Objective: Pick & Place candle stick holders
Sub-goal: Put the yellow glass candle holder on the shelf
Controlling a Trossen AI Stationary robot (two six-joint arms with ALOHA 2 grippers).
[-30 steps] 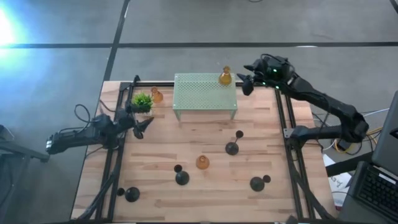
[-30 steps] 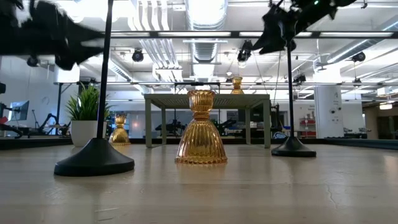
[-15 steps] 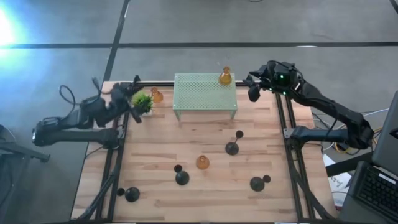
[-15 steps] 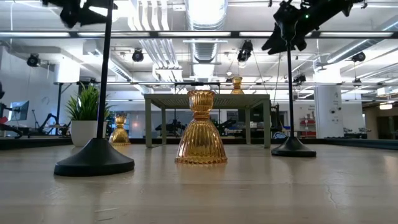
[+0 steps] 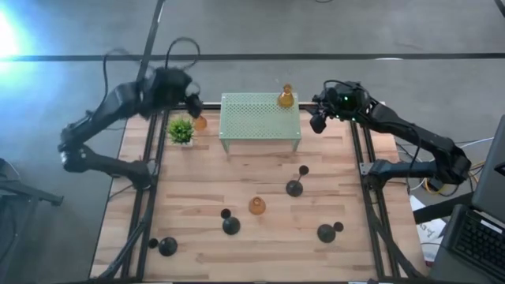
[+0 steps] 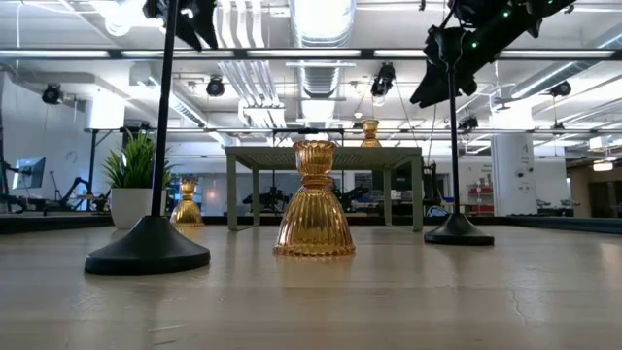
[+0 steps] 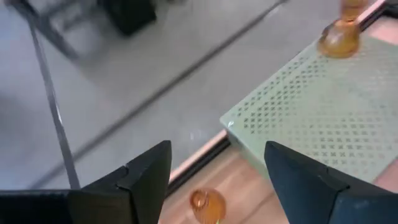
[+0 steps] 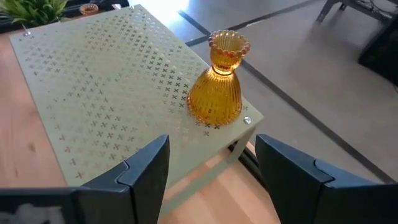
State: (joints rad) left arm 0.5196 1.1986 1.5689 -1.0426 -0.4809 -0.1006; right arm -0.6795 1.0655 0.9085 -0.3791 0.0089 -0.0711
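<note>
Bench (image 5: 205, 237) of pale wood, framed by dark rails on both sides. Mint-green perforated stand (image 5: 260, 118) at upper centre, against the far edge; one amber holder (image 5: 286, 97) upright on its upper right corner, close to the rim. Second amber holder (image 5: 200, 121) upper left, between stand and potted plant (image 5: 181, 130). Third amber holder (image 5: 257, 206) at lower centre, on open wood. Four black holders: lower left (image 5: 167, 246) near the rail, lower centre (image 5: 230, 225), centre right (image 5: 294, 187), lower right (image 5: 327, 232). Wide bare wood at centre left, below the plant.

Left gripper (image 5: 192, 103) raised above the upper left corner, just over the second amber holder, fingers (image 7: 146, 174) spread apart, holding nothing. Right gripper (image 5: 317, 120) hovering just right of the stand, facing the amber holder there, fingers (image 8: 146, 168) wide apart, empty.
</note>
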